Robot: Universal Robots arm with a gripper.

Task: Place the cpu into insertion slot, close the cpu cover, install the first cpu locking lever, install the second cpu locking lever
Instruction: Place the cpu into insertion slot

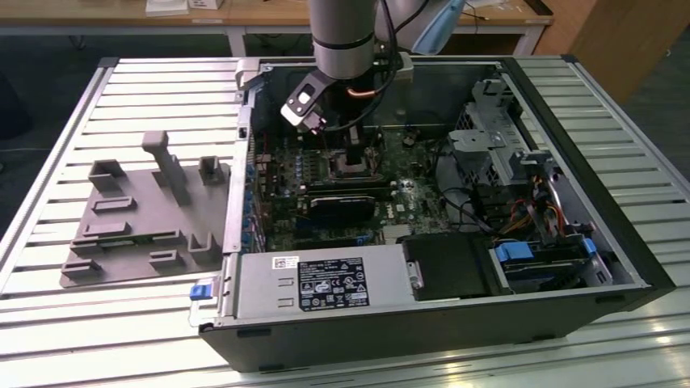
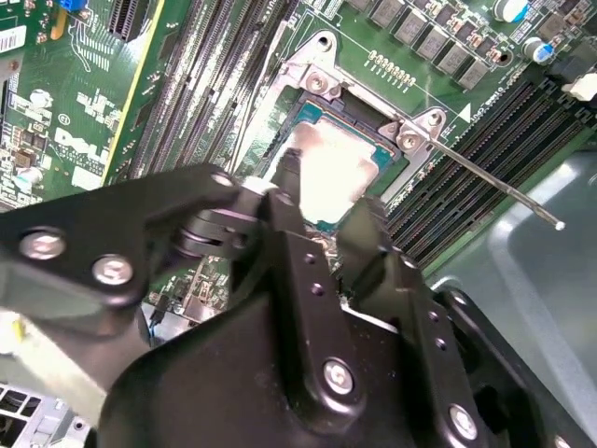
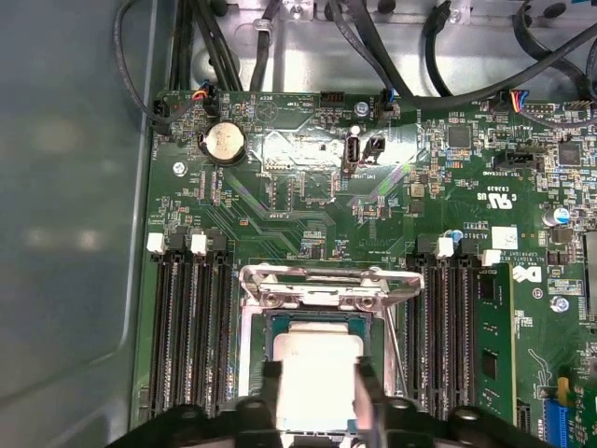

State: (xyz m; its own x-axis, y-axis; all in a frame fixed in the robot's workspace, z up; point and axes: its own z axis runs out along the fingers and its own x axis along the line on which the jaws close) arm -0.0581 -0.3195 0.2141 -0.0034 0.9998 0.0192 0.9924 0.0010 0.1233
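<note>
The cpu [image 3: 317,369], a pale silver square, lies at the insertion slot [image 3: 280,327] on the green board, level with its dark frame. My gripper [image 3: 317,397] reaches down over it, one black finger [image 3: 271,387] against each of two opposite edges, closing on the chip. In the second wrist view the cpu [image 2: 336,168] shows bright between the fingertips of the gripper [image 2: 326,201]. A thin locking lever [image 2: 485,177] sticks out free from the socket's metal bracket [image 2: 415,126]. In the exterior view the gripper [image 1: 351,166] is deep inside the open case. The cpu cover is hidden.
Long black memory slots [image 3: 187,336] flank the socket on both sides. A black card [image 1: 339,206] lies just in front of the socket, a grey power supply [image 1: 323,283] at the case front, a drive cage [image 1: 502,141] to the exterior view's right. A grey fixture [image 1: 145,218] sits on the slatted table.
</note>
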